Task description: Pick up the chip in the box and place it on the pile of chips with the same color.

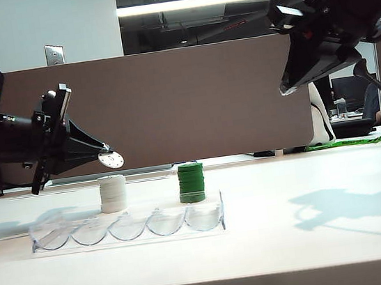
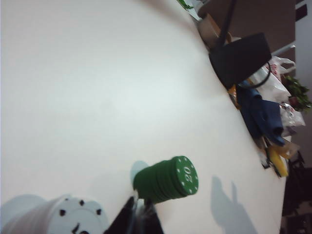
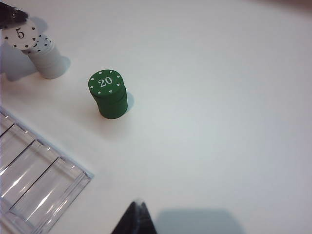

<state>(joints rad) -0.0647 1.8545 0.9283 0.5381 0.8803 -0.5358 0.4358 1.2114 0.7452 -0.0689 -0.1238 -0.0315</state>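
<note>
Left hand (image 1: 105, 156) clamped on the small white round "5" chip (image 1: 111, 159), just above the short white chip stack (image 1: 113, 193).
Right hand (image 3: 135, 218) raised well apart, fingertips together, largely cropped; its camera cuts off the clear scalloped plastic tray (image 1: 128, 227).

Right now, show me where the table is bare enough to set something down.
Bare: the wide table right of the green stack, below the raised right gripper. Crowded: left side, where the tray, white stack and the left gripper holding the chip cluster.
</note>
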